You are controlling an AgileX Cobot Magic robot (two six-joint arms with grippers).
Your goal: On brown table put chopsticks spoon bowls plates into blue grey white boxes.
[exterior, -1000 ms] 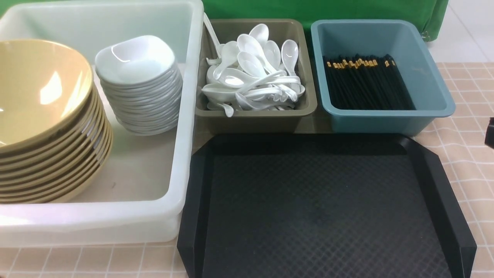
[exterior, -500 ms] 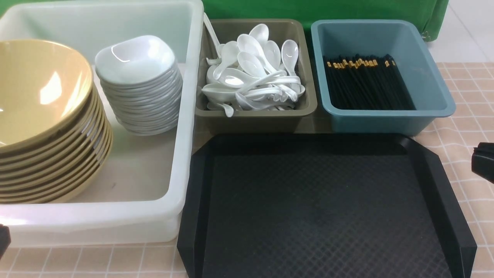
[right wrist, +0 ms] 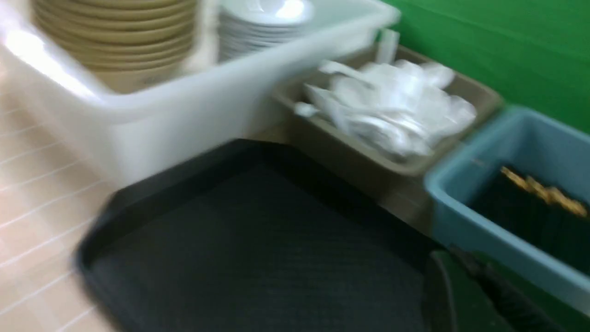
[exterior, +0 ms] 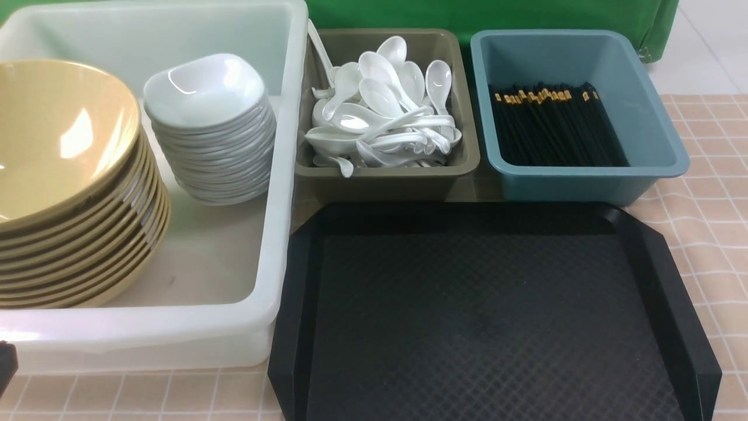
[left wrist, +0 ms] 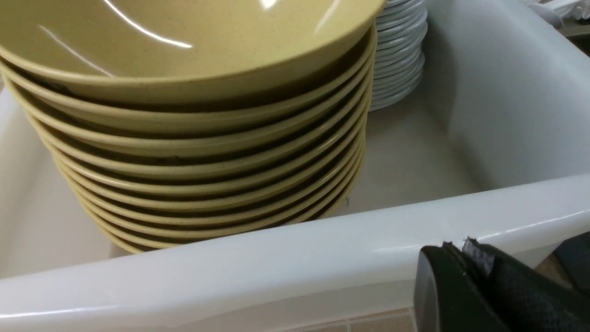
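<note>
A stack of yellow bowls (exterior: 64,175) and a stack of white plates (exterior: 210,128) stand in the white box (exterior: 274,234). White spoons (exterior: 383,111) fill the grey box (exterior: 385,178). Black chopsticks (exterior: 555,126) lie in the blue box (exterior: 654,134). My left gripper (left wrist: 456,251) is shut and empty, low outside the white box's near wall (left wrist: 276,263), in front of the bowls (left wrist: 207,152); only a sliver of it (exterior: 6,362) shows in the front view. My right gripper (right wrist: 454,260) looks shut and empty in a blurred view, near the blue box (right wrist: 507,240).
A black tray (exterior: 485,316) with nothing on it lies in front of the grey and blue boxes. The brown checked tablecloth (exterior: 707,193) shows at the right and along the front edge. A green backdrop (exterior: 467,14) stands behind the boxes.
My right gripper showed at the right edge of the front view half a second ago and has left that view. My left gripper's tip came in at the bottom left corner.
</note>
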